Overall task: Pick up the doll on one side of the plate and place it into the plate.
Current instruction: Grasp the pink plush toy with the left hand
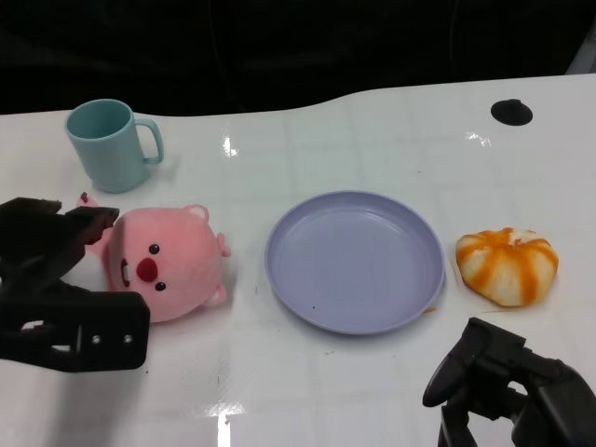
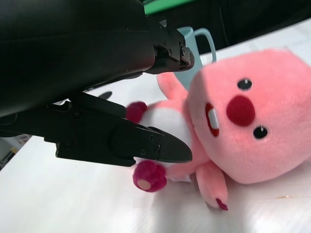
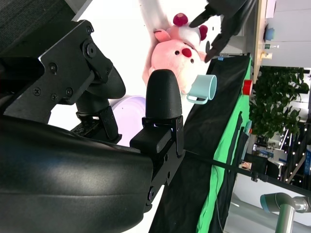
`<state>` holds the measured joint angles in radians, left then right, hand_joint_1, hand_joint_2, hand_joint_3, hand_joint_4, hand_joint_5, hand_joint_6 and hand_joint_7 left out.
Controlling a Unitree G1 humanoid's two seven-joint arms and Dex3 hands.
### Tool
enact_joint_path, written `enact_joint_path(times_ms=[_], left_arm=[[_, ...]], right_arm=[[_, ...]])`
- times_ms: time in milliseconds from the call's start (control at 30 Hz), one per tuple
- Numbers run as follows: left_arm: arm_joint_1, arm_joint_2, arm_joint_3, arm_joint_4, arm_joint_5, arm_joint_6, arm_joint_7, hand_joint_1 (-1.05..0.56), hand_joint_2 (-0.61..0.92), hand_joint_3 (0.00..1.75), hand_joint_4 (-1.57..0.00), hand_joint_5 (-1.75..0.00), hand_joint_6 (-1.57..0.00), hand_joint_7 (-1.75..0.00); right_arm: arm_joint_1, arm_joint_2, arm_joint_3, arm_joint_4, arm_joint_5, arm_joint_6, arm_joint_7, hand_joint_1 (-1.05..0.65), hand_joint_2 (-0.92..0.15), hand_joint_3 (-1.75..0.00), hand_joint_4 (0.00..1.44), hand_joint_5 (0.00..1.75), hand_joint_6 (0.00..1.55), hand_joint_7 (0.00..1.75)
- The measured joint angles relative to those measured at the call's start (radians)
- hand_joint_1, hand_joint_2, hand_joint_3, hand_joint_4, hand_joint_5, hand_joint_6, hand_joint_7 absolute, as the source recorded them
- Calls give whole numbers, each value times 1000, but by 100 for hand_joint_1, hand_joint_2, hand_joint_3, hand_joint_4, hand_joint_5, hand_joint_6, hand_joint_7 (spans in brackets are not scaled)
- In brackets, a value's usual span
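A pink plush doll [image 1: 168,264] with a red nose lies on the white table just left of the lavender plate [image 1: 354,260]. My left hand [image 1: 56,279] sits at the doll's left side with its fingers apart around the doll's body, holding nothing. The left wrist view shows the doll [image 2: 243,121] close up, with black fingers [image 2: 146,145] spread above and beside it. My right hand [image 1: 507,382] hangs low at the front right, off the plate, with nothing in it. The right wrist view shows the doll [image 3: 176,56] far off, beside the left hand [image 3: 221,19].
A teal mug [image 1: 110,144] stands behind the doll at the back left. An orange-and-white striped bread bun lies right of the plate. A black round spot [image 1: 511,112] marks the table at the back right. The table's far edge borders a dark backdrop.
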<state>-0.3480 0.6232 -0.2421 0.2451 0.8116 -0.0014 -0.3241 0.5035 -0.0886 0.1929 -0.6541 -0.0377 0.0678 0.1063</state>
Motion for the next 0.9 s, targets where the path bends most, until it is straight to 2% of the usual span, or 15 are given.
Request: enact_joint_path(times_ms=[300,500,600,633,667,733,767,800,833,867,900], left_arm=[[-159,-73,-107,286,4,-4,70,-73,92,1,-8,-10,-16,0],[-262,-126,-170,495,1,-12,125,-60,92,2,-18,-12,-22,-2],[-297,-149,-179,580,-19,-26,158,-45,91,0,-39,-11,-41,-4],[-305,-157,-180,605,-29,-33,175,-36,92,1,-57,-14,-59,-6],[-312,-162,-180,628,-37,-45,192,-31,92,2,-68,-16,-70,-8],[-329,-169,-180,678,-53,-74,226,-25,92,6,-84,-22,-88,-12],[-336,-171,-180,702,-65,-96,245,-21,92,13,-84,-88,-106,-26],[-342,-171,-181,724,-72,-120,264,-19,92,17,-81,-122,-111,-39],[-348,-170,-185,744,-75,-147,288,-16,92,21,-79,-147,-109,-63],[-351,-170,-191,764,-76,-173,315,-15,91,30,-79,-163,-92,-112],[-352,-170,-197,781,-76,-197,349,-15,90,33,-79,-169,-79,-143]], right_arm=[[2,0,1,-5,0,2,0,8,-42,-137,71,175,62,153],[4,1,4,-8,0,6,0,8,-41,-138,71,175,62,153],[5,1,5,-10,0,7,-1,7,-41,-138,71,175,62,153],[5,1,6,-10,0,7,-1,7,-40,-138,71,175,62,153],[5,1,7,-10,0,7,-1,7,-40,-138,71,175,62,153],[5,1,9,-10,0,7,-1,7,-40,-139,71,175,62,153],[5,1,10,-10,0,7,-1,8,-41,-139,71,175,63,153],[4,1,12,-9,0,7,-1,8,-41,-139,71,175,63,153],[3,2,13,-6,0,7,-1,8,-41,-139,71,175,63,153],[0,2,15,-2,0,7,-2,9,-41,-139,71,175,63,153],[-2,3,16,0,-1,7,-2,9,-41,-139,72,175,63,153]])
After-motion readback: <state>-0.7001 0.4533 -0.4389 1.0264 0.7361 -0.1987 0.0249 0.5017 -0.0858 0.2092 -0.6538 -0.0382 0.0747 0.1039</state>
